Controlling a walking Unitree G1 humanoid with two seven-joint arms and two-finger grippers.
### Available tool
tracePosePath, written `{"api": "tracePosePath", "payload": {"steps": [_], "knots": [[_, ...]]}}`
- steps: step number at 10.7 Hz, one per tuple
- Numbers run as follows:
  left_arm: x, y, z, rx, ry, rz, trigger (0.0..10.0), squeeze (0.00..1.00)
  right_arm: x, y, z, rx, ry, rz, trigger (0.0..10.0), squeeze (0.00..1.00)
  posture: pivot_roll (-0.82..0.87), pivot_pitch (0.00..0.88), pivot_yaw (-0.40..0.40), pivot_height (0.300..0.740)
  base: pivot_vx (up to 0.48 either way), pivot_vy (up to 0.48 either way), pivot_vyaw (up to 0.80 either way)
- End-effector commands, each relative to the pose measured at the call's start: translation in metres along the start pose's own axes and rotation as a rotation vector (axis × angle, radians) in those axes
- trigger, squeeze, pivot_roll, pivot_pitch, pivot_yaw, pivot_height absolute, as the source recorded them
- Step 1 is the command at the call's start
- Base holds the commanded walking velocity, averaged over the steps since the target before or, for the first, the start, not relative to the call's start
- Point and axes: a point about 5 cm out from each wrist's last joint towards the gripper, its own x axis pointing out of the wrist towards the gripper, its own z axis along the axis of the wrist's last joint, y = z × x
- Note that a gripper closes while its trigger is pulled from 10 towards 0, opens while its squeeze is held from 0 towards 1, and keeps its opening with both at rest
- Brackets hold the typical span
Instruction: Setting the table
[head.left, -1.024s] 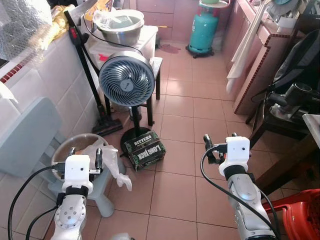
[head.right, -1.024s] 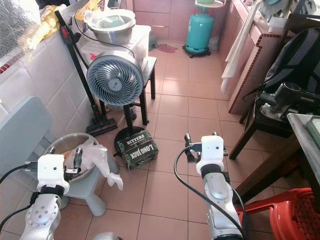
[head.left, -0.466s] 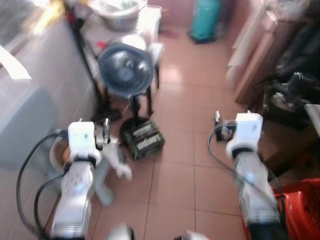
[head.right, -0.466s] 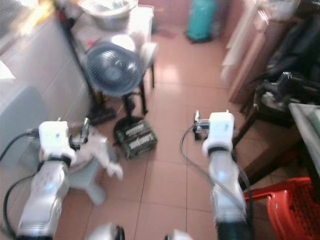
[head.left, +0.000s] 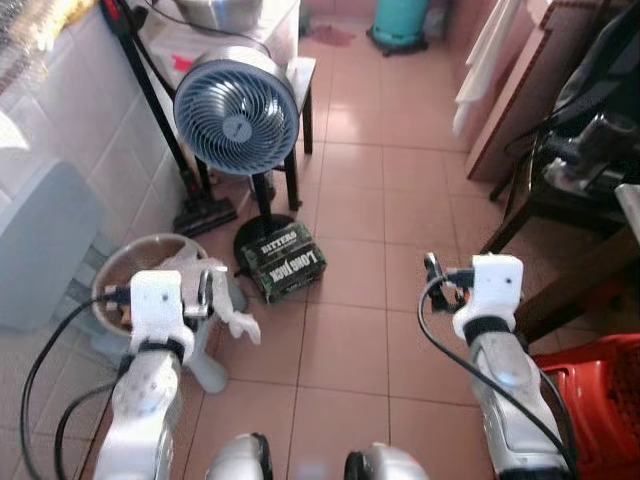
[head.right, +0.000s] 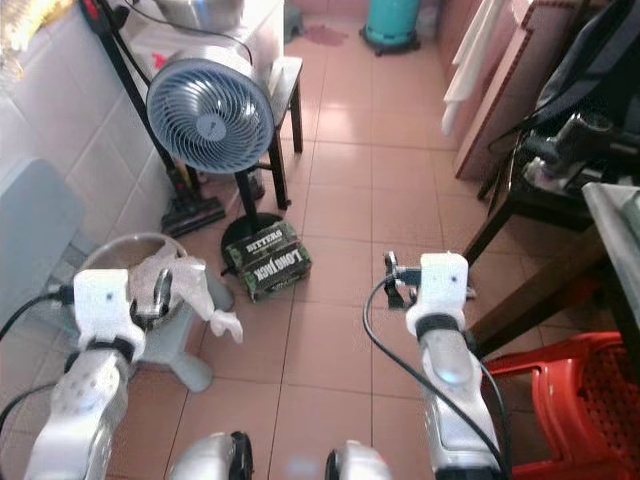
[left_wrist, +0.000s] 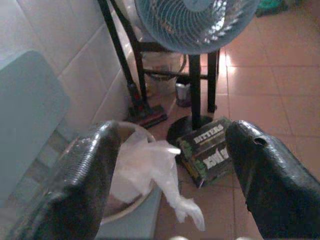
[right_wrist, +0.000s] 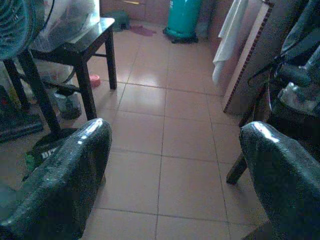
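**Standing in a tiled kitchen passage, nothing yet carried to the table**

Looking down from the robot's head, a pink tiled floor is seen, and a round blue-grey fan (head.left: 236, 112) on a black stand serves as the landmark. Both silver arms are held forward at waist height, probably kept clear of the body for walking rather than reaching. The left gripper (left_wrist: 165, 165) is held just in front of and below the fan, its two black fingers spread wide with nothing between them. The right gripper (right_wrist: 175, 170) is held well to the right of the fan, over bare floor, its fingers likewise spread and empty.

Just below the fan's base, a dark box printed with the words "Bitters" and "Long Jack" (head.left: 283, 262) is laid on the tiles. To the left of the fan's base, a metal basin (head.right: 125, 262) holding a crumpled white plastic bag (head.left: 213, 303) is set on a pale stool. Far to the right of the fan, the corner of a table (head.right: 612, 215) is seen, with dark wooden legs beneath it and a red plastic chair (head.right: 580, 390) near it. No plates, cups or cutlery can be made out, so the task's own things cannot be placed; the task is judged to be barely begun.
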Motion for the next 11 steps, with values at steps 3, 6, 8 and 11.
{"api": "tracePosePath", "payload": {"steps": [3, 6, 8, 11], "knots": [[-0.001, -0.002, -0.010, 0.020, -0.003, 0.011, 10.0, 0.00, 0.001, 0.007, 0.000, -0.041, -0.053, 0.036, 10.0, 0.00, 0.04, 0.030, 0.003, 0.740, 0.000, 0.000, 0.00], [0.029, -0.007, -0.004, 0.021, -0.011, -0.017, 10.0, 0.00, 0.025, 0.019, 0.007, -0.056, -0.108, 0.056, 10.0, 0.00, 0.04, 0.000, 0.011, 0.740, 0.000, 0.000, 0.00], [0.040, -0.009, -0.003, 0.024, -0.029, -0.046, 10.0, 0.00, 0.032, 0.014, 0.007, -0.064, -0.131, 0.028, 10.0, 0.00, 0.03, 0.000, 0.023, 0.740, 0.000, 0.000, 0.00], [0.024, -0.008, -0.015, 0.004, 0.006, -0.044, 10.0, 0.00, 0.007, 0.005, -0.016, -0.063, -0.068, 0.000, 10.0, 0.00, 0.01, 0.000, 0.027, 0.740, 0.000, 0.000, 0.00]]}}
